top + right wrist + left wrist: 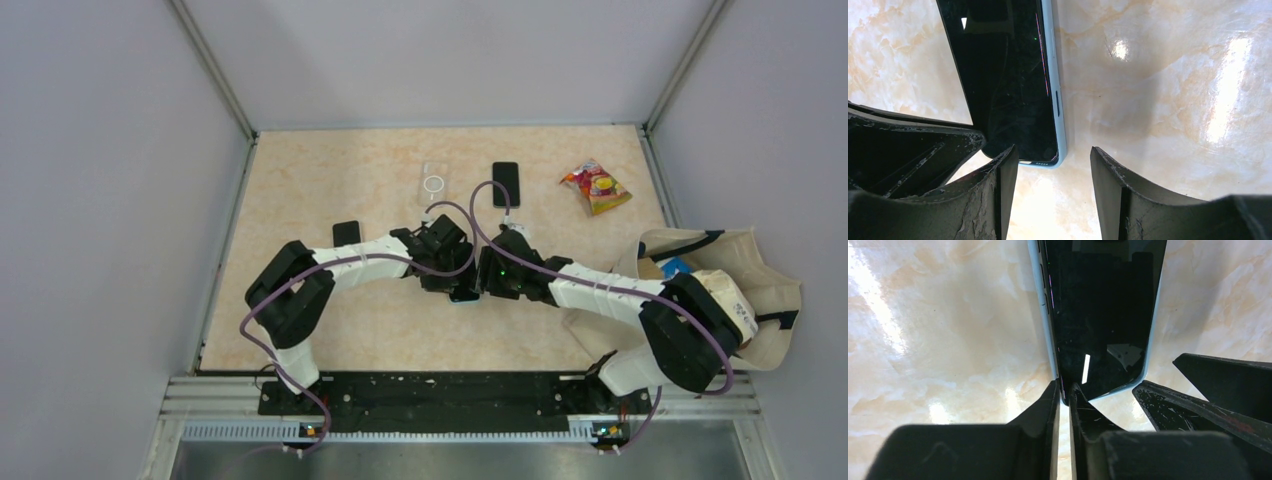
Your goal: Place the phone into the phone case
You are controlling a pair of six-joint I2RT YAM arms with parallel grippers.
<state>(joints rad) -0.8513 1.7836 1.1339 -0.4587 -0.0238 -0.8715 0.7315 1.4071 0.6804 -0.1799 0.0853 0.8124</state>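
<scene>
A black-screened phone (1103,315) lies inside a light blue phone case (1048,330) on the marble-patterned table, mid-table between both arms. The blue rim shows along both long sides and round the near end. My left gripper (1065,387) is nearly shut, its tips pinching the near left corner of the case and phone. My right gripper (1053,150) stands open at the phone's (1003,75) near end, its left finger beside the case (1060,125) corner, nothing between its fingers. From above, both grippers (447,270) (490,275) cover most of the case (463,296).
A clear case with a white ring (433,185) and a black phone (506,184) lie at the back. A small black device (346,233) lies behind the left arm. A snack packet (596,187) is back right, and a cloth tote bag (740,290) spills over the right edge.
</scene>
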